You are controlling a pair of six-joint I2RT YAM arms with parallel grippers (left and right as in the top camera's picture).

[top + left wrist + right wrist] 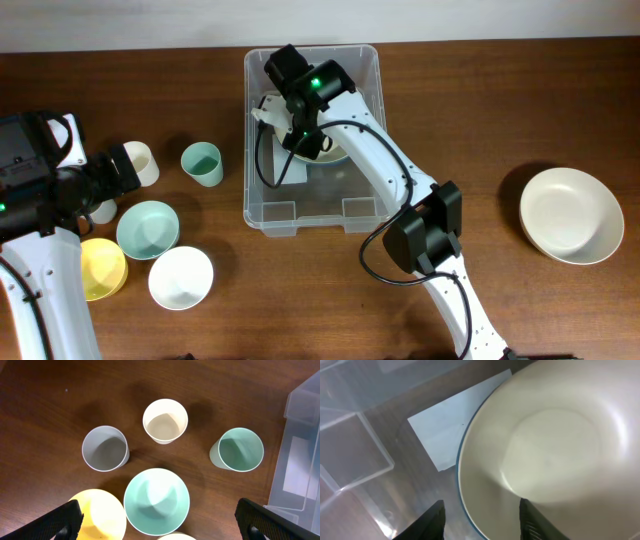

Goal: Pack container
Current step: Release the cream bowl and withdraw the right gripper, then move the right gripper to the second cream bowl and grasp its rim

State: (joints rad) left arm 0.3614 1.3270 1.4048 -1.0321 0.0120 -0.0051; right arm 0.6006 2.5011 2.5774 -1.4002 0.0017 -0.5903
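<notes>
At the far middle of the table (480, 120), your right hand (300, 130) reaches down into the clear container (330, 195).

Your right hand's fingers (434, 519) are spread, one outside and one inside the rim of a pale bowl (555, 445) in the container, and the bowl's edge overlaps a white label (452, 430). Your left hand (157, 515), fingers wide apart and holding nothing, hovers over the crockery left of the container: a cream cup (165, 421), a grey cup (105, 448), a green cup (240, 450), a teal bowl (156, 501) and a yellow bowl (100, 515). A large white bowl (571, 215) sits well apart on the right.
</notes>
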